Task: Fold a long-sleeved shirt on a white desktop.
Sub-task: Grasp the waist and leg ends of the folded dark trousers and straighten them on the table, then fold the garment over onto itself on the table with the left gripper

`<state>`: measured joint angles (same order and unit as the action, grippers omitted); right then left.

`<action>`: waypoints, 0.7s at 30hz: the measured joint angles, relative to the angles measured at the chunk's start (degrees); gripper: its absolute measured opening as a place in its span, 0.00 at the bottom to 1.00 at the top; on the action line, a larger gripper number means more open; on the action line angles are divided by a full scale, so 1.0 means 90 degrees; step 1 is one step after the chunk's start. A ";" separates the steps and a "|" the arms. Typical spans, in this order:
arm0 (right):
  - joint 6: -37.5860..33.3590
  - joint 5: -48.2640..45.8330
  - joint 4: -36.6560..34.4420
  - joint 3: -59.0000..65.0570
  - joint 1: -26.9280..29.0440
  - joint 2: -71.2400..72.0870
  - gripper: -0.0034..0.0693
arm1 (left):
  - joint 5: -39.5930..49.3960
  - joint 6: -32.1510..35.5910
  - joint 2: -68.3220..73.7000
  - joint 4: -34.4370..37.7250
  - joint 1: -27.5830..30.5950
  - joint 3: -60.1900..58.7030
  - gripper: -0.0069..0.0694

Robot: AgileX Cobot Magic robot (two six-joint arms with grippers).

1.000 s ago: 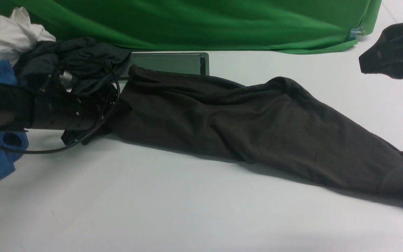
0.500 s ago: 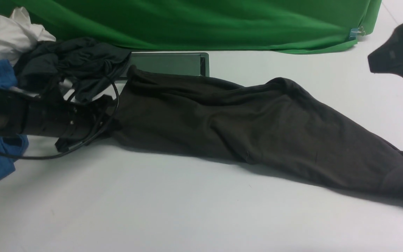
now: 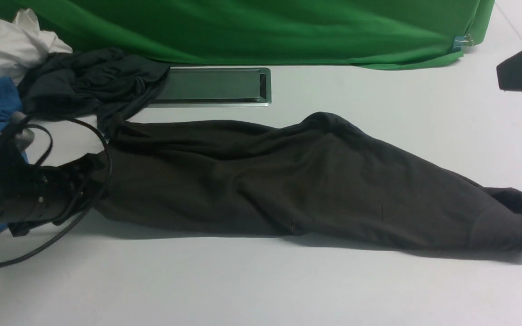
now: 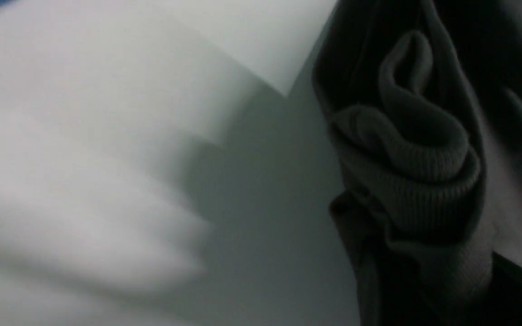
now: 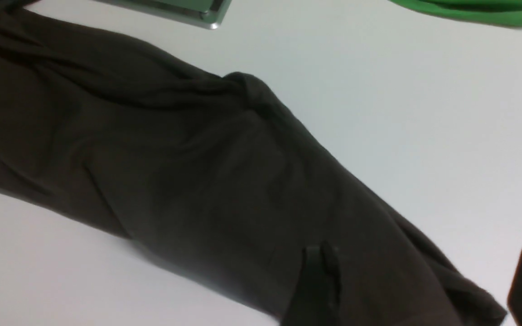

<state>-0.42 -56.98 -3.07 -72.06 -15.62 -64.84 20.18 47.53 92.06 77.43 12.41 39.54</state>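
So far nothing is folded: the long-sleeved shirt [image 3: 311,190] lies bunched lengthwise across the white counter [image 3: 261,290]. The left pincer [image 3: 92,175] clamps its ribbed end; the right pincer [image 5: 424,267] hangs open, clear of the cloth. Spreading and folding remain.

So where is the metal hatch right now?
Front view, left of centre: the hatch sits just in front of the green cloth, beyond the dark shirt, apart from it.

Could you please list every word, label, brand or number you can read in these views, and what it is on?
None: the long-sleeved shirt shows only plain dark fabric, and the cable hatch and green backdrop carry no readable marks.
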 joint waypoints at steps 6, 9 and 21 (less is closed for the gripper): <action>-0.0134 0.0049 -0.0224 0.0000 0.0000 0.0006 0.67 | 0.1013 0.0704 0.0000 0.0883 -0.0027 0.0835 0.28; -0.0315 0.0055 -0.0370 0.0000 0.0000 0.0078 0.44 | 0.1412 0.0771 0.0000 0.1151 -0.0416 0.1607 0.28; -0.0500 0.0692 -0.0464 -0.0006 0.0000 0.0955 0.08 | 0.1167 -0.0489 0.1517 -0.1091 -0.4948 0.5656 0.28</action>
<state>-4.92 -50.75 -7.24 -72.12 -15.62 -56.24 30.69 43.14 105.72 67.61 -32.12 90.45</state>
